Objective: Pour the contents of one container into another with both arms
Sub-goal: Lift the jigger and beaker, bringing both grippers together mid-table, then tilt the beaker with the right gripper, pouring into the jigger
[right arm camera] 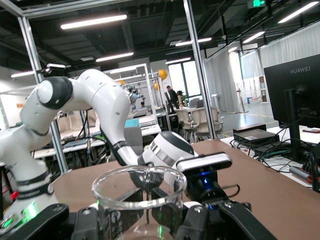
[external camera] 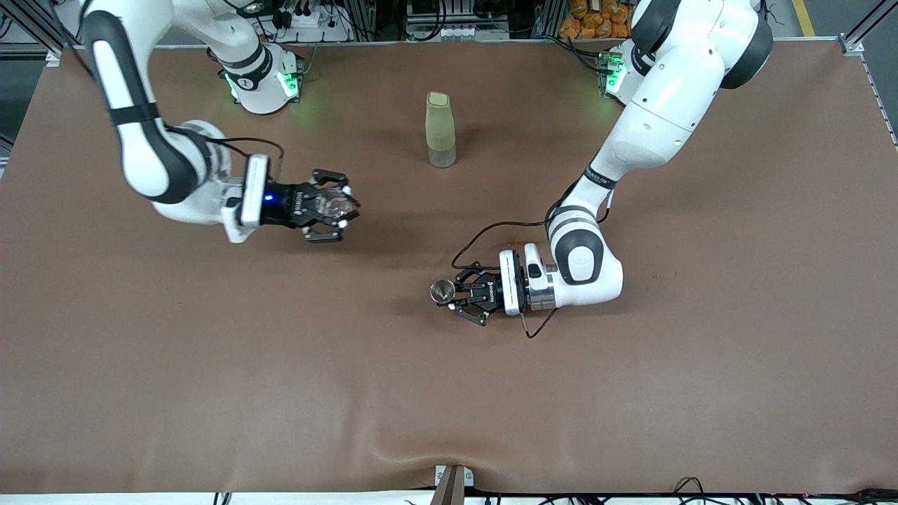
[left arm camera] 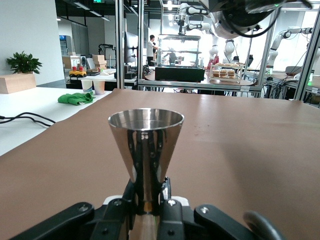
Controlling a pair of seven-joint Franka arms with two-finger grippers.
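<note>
Front view shows two white robot arms reaching over a brown tabletop (external camera: 210, 393). The left hand (external camera: 454, 294) is pinching a shiny metal cup (external camera: 442, 291). That cup is small, shaped like a cone, wide at the top and thin at the bottom. The left wrist view shows it standing upright, with the black fingers (left arm camera: 172, 210) pressed on its thin lower part (left arm camera: 145, 150). I cannot tell from the front view if the cup rests on the tabletop or hangs just above it.

The right hand (external camera: 344, 207) is pinching a clear glass cup (external camera: 333, 205). It is over the tabletop toward the right arm's end. In the right wrist view the round glass rim (right arm camera: 139, 186) sits between the black fingers (right arm camera: 200, 222), and the mouth faces up. The glass looks empty, but it is hard to be sure through the clear wall. Past the rim you can see the left arm (right arm camera: 90, 100) and its hand (right arm camera: 207, 192).

A tall bottle (external camera: 440, 130) stands alone on the tabletop, farther from the front camera than both hands and between the two arms. It has a pale green cover and a clear bottom. No hand touches it.

The two cups are well apart from each other.
</note>
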